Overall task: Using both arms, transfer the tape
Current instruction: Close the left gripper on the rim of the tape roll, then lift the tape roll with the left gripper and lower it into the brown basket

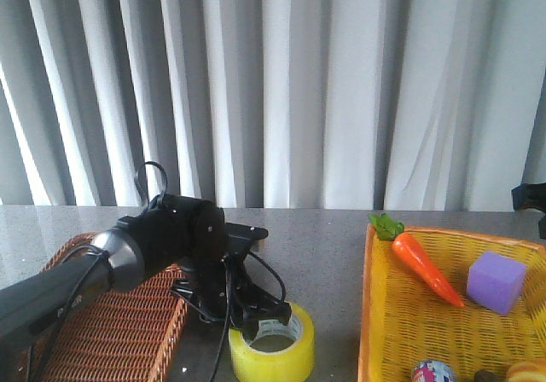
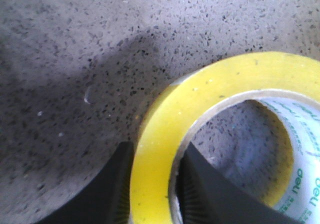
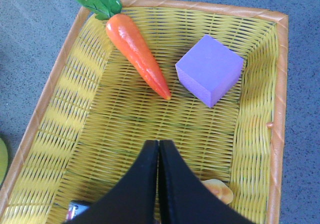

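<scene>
The left gripper straddled the tape wall near the table's front edge, core axis upright, right gripper closed and empty

Behind the table you see a curtain in long grey-white folds, filling the whole back. Daylight glows through it, brightest at the left edge. The table is speckled grey stone, with soft shadows across its top.
</scene>
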Controlling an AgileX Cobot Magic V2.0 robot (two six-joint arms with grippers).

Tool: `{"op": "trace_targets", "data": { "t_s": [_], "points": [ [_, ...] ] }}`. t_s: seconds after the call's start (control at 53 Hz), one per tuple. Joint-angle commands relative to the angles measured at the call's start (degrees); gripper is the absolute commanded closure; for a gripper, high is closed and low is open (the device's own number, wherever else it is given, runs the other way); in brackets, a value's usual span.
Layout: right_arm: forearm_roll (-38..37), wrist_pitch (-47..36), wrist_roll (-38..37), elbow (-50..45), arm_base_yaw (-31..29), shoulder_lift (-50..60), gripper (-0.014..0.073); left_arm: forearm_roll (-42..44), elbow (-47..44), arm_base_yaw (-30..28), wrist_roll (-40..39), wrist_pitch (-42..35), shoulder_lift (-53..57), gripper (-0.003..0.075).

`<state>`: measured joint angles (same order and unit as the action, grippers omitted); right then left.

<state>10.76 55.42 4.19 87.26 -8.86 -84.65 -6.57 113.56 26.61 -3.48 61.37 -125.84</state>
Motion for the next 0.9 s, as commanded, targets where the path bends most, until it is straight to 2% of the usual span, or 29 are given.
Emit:
{"op": "trace_targets", "data": {
  "t_s": [0.0,0.189,0.302,0.528,0.622,0.735,0.886],
  "points": [
    [0.9,-3.2,0.6,1.4,-0.2,2.4,0.0602,-0.1,4.3,0.1,-0.3,-1.6,7.0,0.0719],
    [1.3,-3.1,0.6,1.4,-0.2,2.4,0.0602,4.4,12.1,-0.1,-0.3,1.4,12.8,0.0718],
    [2.0,-3.1,0.6,1.4,-0.2,2.4,0.0602,4.9,13.5,-1.2,-0.3,0.7,18.1,0.0718],
    [2.7,-3.1,0.6,1.4,-0.2,2.4,0.0602,8.4,13.1,-8.3,-0.1,1.9,28.7,0.0718],
    [3.2,-3.2,0.6,1.4,-0.2,2.4,0.0602,9.5,8.8,-11.8,-0.4,0.6,33.0,0.0716],
    [3.6,-3.2,0.6,1.4,-0.2,2.4,0.0602,10.9,-0.8,-15.8,-0.4,-2.7,37.1,0.0717],
    [3.6,-3.1,0.6,1.4,-0.2,2.4,0.0602,10.6,-10.5,-16.8,-0.4,-7.9,38.1,0.0717]
  ]
}}
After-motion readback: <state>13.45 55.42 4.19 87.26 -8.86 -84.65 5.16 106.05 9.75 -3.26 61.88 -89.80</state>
